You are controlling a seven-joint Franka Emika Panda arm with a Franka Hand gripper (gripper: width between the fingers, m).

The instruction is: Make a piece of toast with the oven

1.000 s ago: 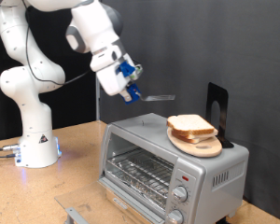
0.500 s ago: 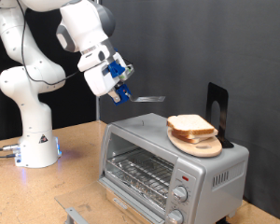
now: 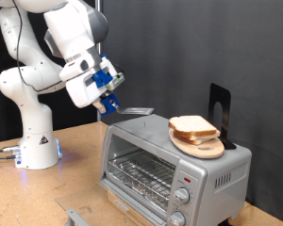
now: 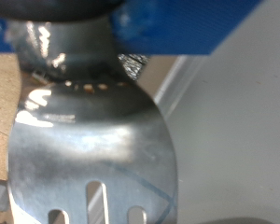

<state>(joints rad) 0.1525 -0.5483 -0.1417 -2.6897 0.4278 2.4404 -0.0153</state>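
Seen at the exterior view's left: white arm base [image 3: 35,141] standing on the wooden desk [image 3: 75,184], with cables trailing off toward the left edge. Arched over it, the white arm links, ending in the gripper [image 3: 108,102] with blue fingers [image 3: 105,77], held above and just left of the oven's top left corner. Clamped between the fingers: the handle of a metal spatula [image 3: 132,110], blade extending toward the exterior view's right, roughly level, over the left part of the oven roof (contact with the roof cannot be told from this angle). In the wrist view, filling most of the frame: the spatula [image 4: 89,159] blade, shiny and slotted, handle running up into the blue gripper body; fingers themselves blurred there, grip presumably on the handle.

Further right: the oven [image 3: 170,169], silver, boxy, sitting on the desk, glass door open, folded down, wire rack visible inside. Two round knobs and a small red mark on the front panel at the right.

On the oven roof, toward its right: a round light wooden board [image 3: 200,145], carrying two stacked slices of bread [image 3: 191,126] (pale, light-brown crust, lying flat, well apart from the spatula blade). Behind the board, at the roof's far right: an upright black stand [image 3: 221,111].
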